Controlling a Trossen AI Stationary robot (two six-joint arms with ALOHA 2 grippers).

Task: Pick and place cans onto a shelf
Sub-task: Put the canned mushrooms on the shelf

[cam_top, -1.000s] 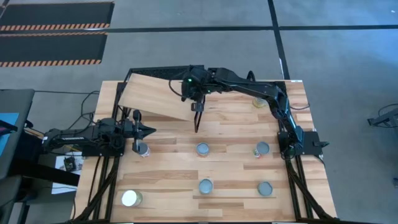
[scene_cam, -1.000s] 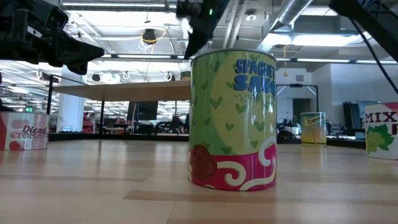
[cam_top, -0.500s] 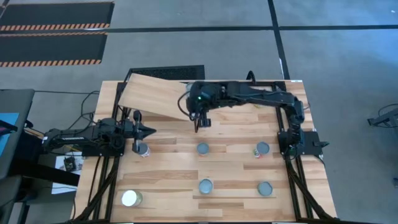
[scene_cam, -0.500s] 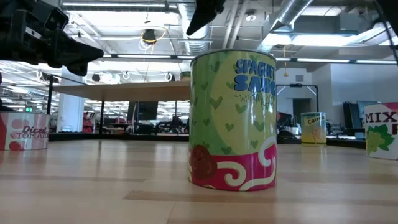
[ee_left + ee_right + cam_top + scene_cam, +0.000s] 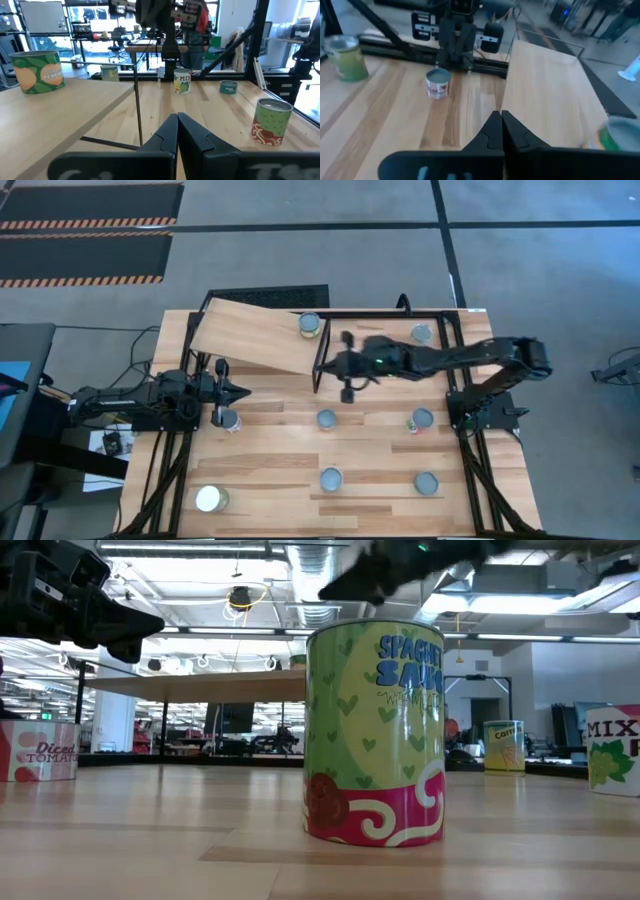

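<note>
Hovering above the tabletop just beside the shelf (image 5: 255,335), the right gripper (image 5: 320,373) is pointing toward the left arm, fingers pressed together and empty. One can (image 5: 310,325) is standing upright on the shelf's corner, while the nearest table can (image 5: 326,419) is waiting off to the near side of the fingertips. The left gripper (image 5: 240,391) is resting closed at the table's left edge.

The shelf (image 5: 255,335) sits at the desk's (image 5: 370,455) eleven o'clock, with one can (image 5: 309,325) on its right end. Another can (image 5: 421,333) stands at one o'clock by the far edge. Toward the middle, three cans line up from nine to three o'clock (image 5: 229,420) (image 5: 326,419) (image 5: 421,419). Along the near side are three more (image 5: 209,499) (image 5: 331,478) (image 5: 426,483).
</note>
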